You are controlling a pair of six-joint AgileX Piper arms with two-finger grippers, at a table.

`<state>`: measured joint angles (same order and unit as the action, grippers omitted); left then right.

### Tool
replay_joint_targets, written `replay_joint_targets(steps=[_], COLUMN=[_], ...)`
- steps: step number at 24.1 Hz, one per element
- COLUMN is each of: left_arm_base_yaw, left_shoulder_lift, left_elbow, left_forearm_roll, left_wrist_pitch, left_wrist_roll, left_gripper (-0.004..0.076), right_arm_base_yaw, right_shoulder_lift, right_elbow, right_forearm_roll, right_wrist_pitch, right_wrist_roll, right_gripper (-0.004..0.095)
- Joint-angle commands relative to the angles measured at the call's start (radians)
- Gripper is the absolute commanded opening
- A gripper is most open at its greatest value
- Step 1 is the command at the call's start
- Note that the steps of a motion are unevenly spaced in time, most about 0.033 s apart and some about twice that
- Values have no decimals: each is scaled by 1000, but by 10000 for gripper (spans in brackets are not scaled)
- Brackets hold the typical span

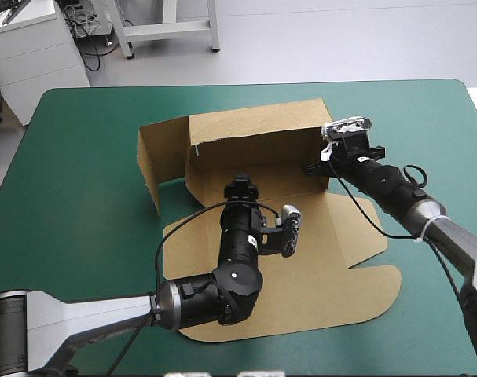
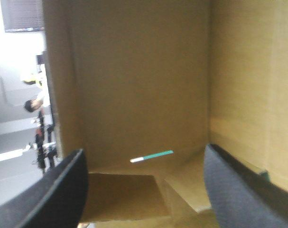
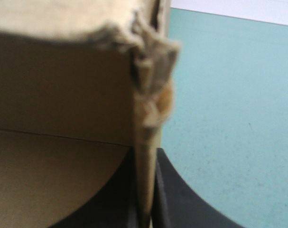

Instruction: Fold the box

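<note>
The brown box (image 1: 254, 137) lies mid-table with its back wall raised, a side flap (image 1: 154, 157) standing at its left end and the lid (image 1: 340, 283) flat toward the near right. My left gripper (image 1: 240, 185) hovers over the box floor and faces the back wall. In the left wrist view this gripper (image 2: 144, 190) is open, the wall (image 2: 144, 85) with a small slit (image 2: 152, 156) ahead of it. My right gripper (image 1: 311, 167) is at the back wall's right end. In the right wrist view it (image 3: 144, 199) is shut on the board's edge (image 3: 144, 156).
The teal-green cover (image 1: 81, 196) stretches wide to the left of the box, and more of it (image 3: 229, 118) shows beside the right gripper. The table's far edge (image 1: 246, 85) runs a short way behind the raised wall.
</note>
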<state>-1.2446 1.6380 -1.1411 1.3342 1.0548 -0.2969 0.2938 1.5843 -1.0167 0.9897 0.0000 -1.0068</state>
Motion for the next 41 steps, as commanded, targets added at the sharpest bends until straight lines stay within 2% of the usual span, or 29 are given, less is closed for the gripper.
replay_joint_targets(steps=[1,2,4,8,11,13,17,20,22,24,27,29,33,36,38,41], left_arm_base_yaw=[7,26,61,168,292,395,730,1011,1179,1299,1477,1579,1670,1698,1700,1700], left_shoulder_lift=[-79,-97,-120,-159,-190,-210,-289,-339,-362,-405,-518,-557,-552,-537,-531,-524], left_elbow=[-51,-80,-124,-226,-334,-396,-464,-452,-386,-245,51,182,247,251,251,251], left_forearm_roll=[-249,-409,-570,-793,-979,-1082,-1353,-1552,-1607,-1642,-1722,-1798,-1927,-1998,-2019,-2030], left_wrist_pitch=[-6,-13,-25,-36,-28,-64,-212,-185,-183,-215,-368,-423,-427,-440,-454,-469], left_wrist_roll=[290,419,531,630,679,683,663,625,592,587,565,595,664,716,717,714], left_gripper=[323,176,-37,-20,-20,-20,-32,-32,-32,-32,-32,-32,-32,-32,-32,-32], right_arm_base_yaw=[-36,-44,-51,-51,-51,-51,-51,-51,-51,-51,-51,-51,-51,-51,-51,-51], right_shoulder_lift=[-30,-30,-30,-30,-30,-30,-30,-30,-30,-30,-30,-30,-32,-32,-32,-32], right_elbow=[-39,-39,-39,-39,-39,-39,-39,-39,-39,-39,-39,-39,-42,-94,-173,-313], right_forearm_roll=[11,8,8,7,-1,-1,-1,-1,-1,-1,-11,-19,-19,-112,-269,-570], right_wrist_pitch=[42,64,94,133,152,161,185,189,196,211,237,244,260,353,461,633], right_wrist_roll=[27,32,32,32,32,32,32,32,32,32,32,32,50,157,346,679], right_gripper=[-22,-22,-22,-22,-22,-22,-22,-22,-22,-22,-22,-22,-21,-21,-21,-21])
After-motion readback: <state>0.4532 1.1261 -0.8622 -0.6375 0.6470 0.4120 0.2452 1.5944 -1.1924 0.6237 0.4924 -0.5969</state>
